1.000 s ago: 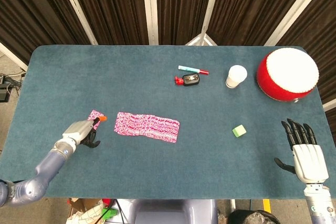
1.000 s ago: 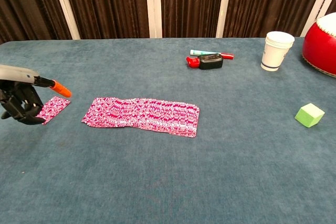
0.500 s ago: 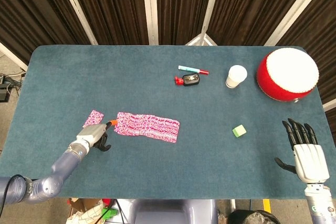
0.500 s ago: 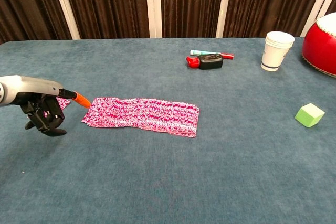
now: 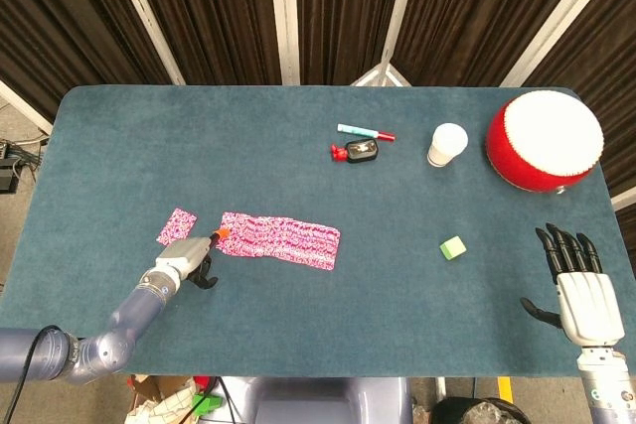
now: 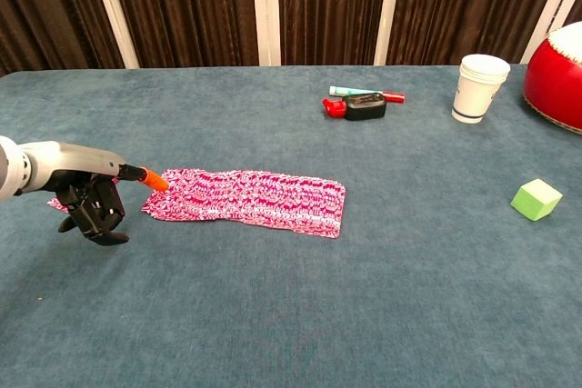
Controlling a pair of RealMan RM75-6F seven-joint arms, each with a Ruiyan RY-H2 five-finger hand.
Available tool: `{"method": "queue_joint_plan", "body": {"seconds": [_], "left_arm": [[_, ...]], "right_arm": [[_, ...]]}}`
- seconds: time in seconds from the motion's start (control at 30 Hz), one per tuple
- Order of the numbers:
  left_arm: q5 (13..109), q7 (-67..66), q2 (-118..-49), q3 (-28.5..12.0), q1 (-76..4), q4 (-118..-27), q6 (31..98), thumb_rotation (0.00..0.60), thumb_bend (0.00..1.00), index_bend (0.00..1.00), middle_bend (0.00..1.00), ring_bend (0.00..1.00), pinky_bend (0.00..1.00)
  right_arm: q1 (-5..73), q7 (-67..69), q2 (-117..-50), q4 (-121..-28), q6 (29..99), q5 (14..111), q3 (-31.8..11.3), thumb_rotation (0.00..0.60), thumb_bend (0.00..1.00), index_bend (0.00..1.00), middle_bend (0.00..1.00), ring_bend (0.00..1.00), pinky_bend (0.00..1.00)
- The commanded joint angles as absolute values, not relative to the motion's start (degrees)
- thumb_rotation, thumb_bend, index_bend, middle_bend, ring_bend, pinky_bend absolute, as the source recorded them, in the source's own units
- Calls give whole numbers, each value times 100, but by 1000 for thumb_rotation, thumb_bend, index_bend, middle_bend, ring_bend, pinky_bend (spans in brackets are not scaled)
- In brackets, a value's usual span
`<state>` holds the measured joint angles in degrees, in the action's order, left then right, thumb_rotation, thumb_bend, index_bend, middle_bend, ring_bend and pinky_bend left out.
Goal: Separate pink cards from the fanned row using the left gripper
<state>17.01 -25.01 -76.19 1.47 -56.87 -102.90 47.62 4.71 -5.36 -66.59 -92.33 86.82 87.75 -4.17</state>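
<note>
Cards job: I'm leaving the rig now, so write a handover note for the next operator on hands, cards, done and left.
Left hand: holds nothing, most fingers curled, one orange-tipped finger pointing at the left end of the fanned row.
Right hand: open, idle at the table's right edge.
Done: one card lies apart, left of the row.
Left: the row itself is intact; pull off the next card from its left end.
</note>
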Motion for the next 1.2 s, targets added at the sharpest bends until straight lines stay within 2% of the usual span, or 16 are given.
{"method": "queue_joint_plan", "body": {"seconds": [0.03,0.43,1.2], "left_arm": [[1617,-2539,-7634,155,-5740,-10293,4766,600,502,47,736,600,685],[1361,-2763,-7776,258,-5878,-10189,4974,600,500,47,736,600,685],[1076,-2999,-7941,208,-5960,-9980,5071,600,496,46,736,600,684]], "right_arm": [[470,-543,-6660,-9231,8684,8776,-416,600,129,52,71,96,71],[465,-519,-6662,-9229,8696,8774,-419,600,129,52,71,96,71],[454,-527,-6665,-9227,8720,8797,-410,600,129,52,71,96,71]]}}
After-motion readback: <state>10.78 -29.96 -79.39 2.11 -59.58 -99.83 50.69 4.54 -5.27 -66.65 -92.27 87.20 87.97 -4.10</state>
